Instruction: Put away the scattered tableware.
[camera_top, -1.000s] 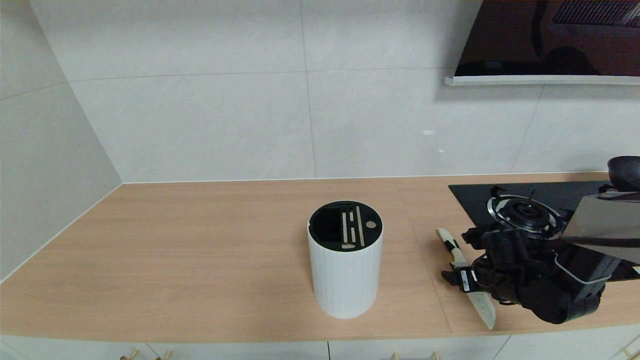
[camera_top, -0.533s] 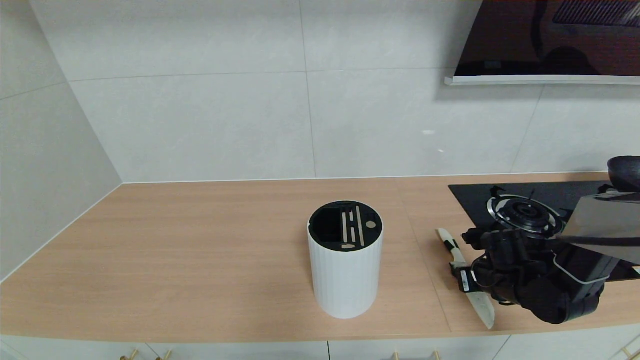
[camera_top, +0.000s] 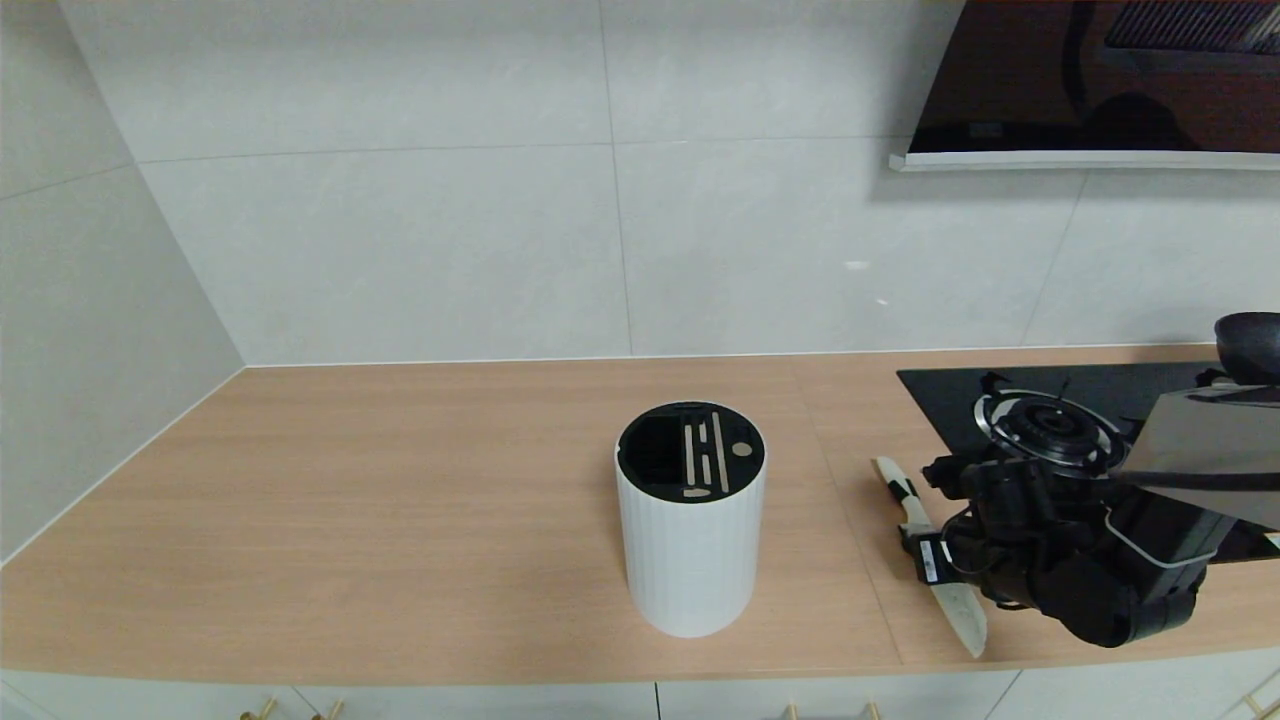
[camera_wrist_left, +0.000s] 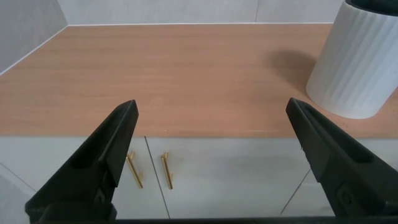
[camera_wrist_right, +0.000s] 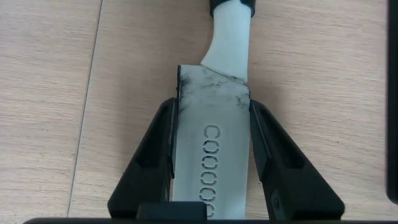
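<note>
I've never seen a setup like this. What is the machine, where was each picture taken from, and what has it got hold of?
It is a robot with two arms, working at a kitchen counter. The wide picture comes from a camera on its head. The other two come from cameras on its wrists.

On the counter stands a white slotted holder. To its right, beside the stove, a knife lies flat.

The black fingers of the right gripper press on both sides of the knife's pale blade, which rests on the wood. The left gripper hangs open in front of the counter's edge and the cabinet doors, holding nothing.
</note>
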